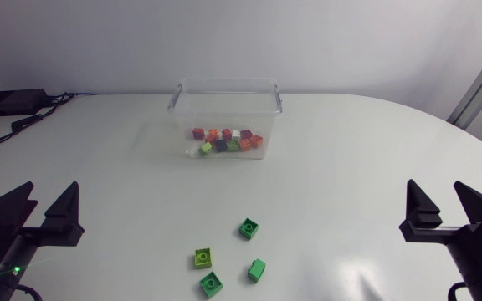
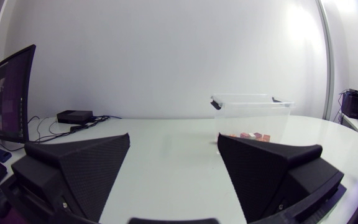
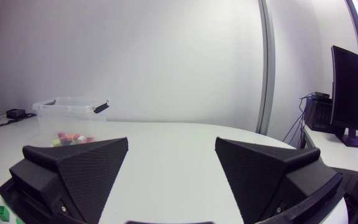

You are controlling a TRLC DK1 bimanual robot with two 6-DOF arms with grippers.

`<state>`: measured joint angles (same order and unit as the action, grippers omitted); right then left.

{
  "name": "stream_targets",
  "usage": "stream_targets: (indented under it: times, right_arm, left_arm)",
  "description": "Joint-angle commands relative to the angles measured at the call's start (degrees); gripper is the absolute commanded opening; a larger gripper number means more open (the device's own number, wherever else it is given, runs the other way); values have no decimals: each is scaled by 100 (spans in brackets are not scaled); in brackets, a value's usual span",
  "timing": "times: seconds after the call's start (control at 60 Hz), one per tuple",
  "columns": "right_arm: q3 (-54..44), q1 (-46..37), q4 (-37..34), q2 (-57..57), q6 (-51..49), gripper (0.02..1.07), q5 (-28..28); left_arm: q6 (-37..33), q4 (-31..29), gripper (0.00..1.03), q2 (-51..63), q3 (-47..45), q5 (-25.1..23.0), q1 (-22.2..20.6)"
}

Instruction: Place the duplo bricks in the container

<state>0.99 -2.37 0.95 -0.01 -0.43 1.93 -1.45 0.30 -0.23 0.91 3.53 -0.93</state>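
A clear plastic container (image 1: 224,107) stands at the back middle of the table, with several coloured duplo bricks (image 1: 227,140) lying in it. Several green duplo bricks lie loose near the front: one (image 1: 248,228), a paler one (image 1: 203,257), one on its side (image 1: 257,270) and one (image 1: 211,284) nearest the edge. My left gripper (image 1: 51,196) rests open at the front left, far from them. My right gripper (image 1: 435,196) rests open at the front right. The container (image 2: 253,109) shows ahead of the open left gripper (image 2: 174,137), and the container (image 3: 70,112) also beyond the open right gripper (image 3: 171,142).
White table (image 1: 350,167) with a rounded far edge. A black box (image 1: 11,102) with cables sits at the back left corner. A green brick (image 3: 2,213) peeks out beside the right gripper's finger.
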Motion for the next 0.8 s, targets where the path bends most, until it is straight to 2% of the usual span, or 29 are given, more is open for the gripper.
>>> stream_targets:
  times: [0.0, 0.25, 0.533, 0.683, 0.783]
  right_arm:
    - [-117, 9, -60, -16, -1, 103, -9]
    - [-99, 79, -51, -43, -10, 103, -88]
    - [656, 132, -280, 71, -19, 103, -79]
    - [1509, 184, -394, 968, -36, 103, -88]
    - [2256, 211, -789, 1812, -36, 103, -211]
  left_arm:
    - [93, -56, 98, -47, -82, -1, -4]
    - [119, -65, 98, -56, 24, -1, -4]
    - [128, -768, 98, 260, 1359, -1, 5]
    - [128, -1067, 98, 1139, 2274, -10, -188]
    - [128, -1392, 98, 1957, 2924, -10, -241]
